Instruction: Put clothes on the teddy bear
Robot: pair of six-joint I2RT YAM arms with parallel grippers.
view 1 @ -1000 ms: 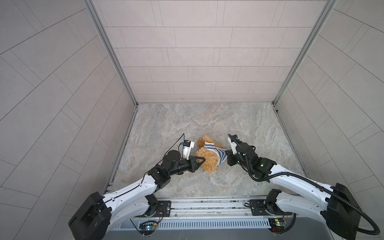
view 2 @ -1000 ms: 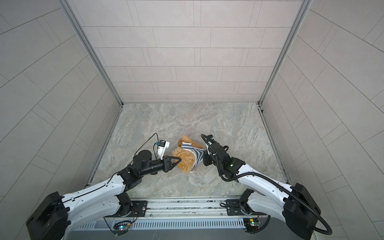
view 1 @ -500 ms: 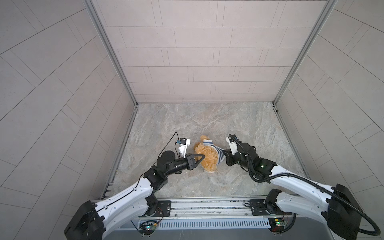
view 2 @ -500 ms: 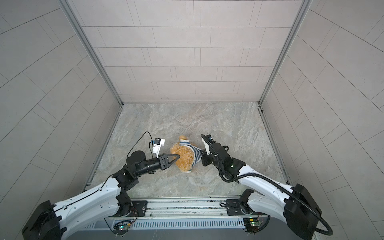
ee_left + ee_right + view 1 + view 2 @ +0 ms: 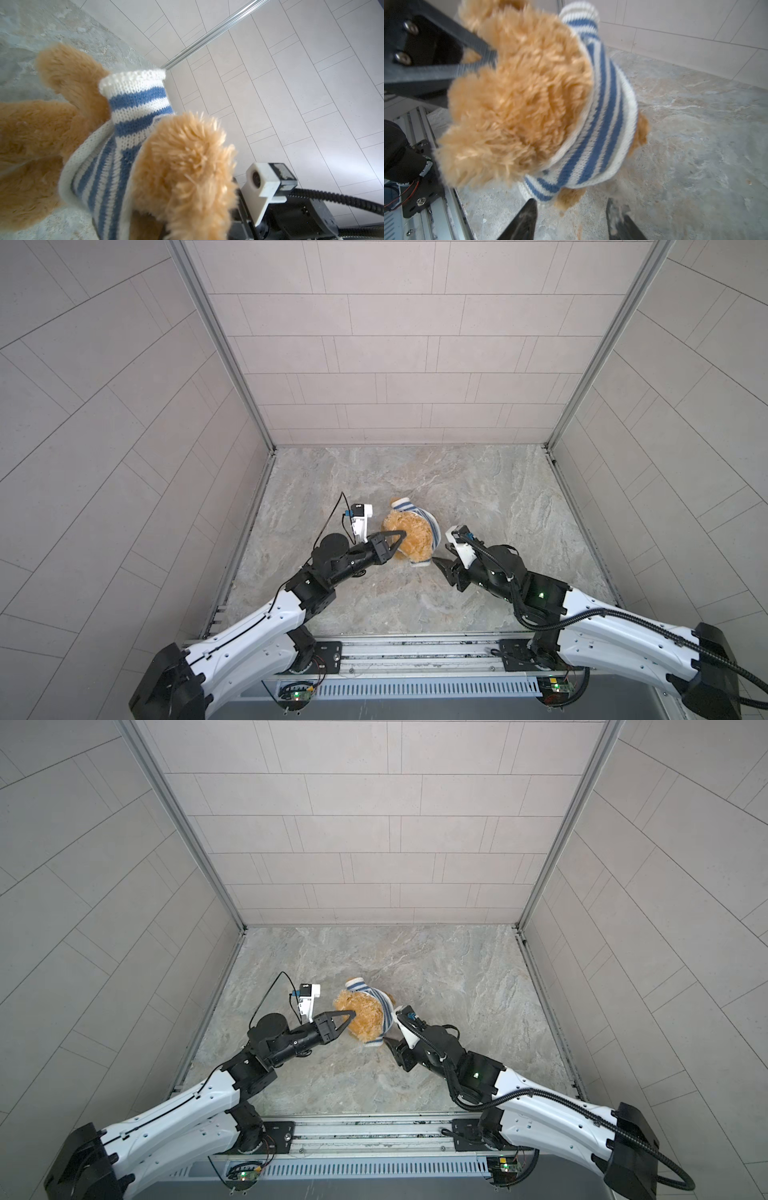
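The striped shirt (image 5: 429, 526) wraps the teddy bear (image 5: 411, 539) about its torso. The left claw (image 5: 402, 534) pinches the bear's head fur, and the right claw (image 5: 571, 209) stands open just beside the bear.

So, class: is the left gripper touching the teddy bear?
Touching. The right wrist view shows the left gripper pinching the teddy bear by its fur, no gap.

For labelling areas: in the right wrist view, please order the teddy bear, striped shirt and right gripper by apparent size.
1. teddy bear, enlarged by nearness to the camera.
2. striped shirt.
3. right gripper, only its fingertips showing.
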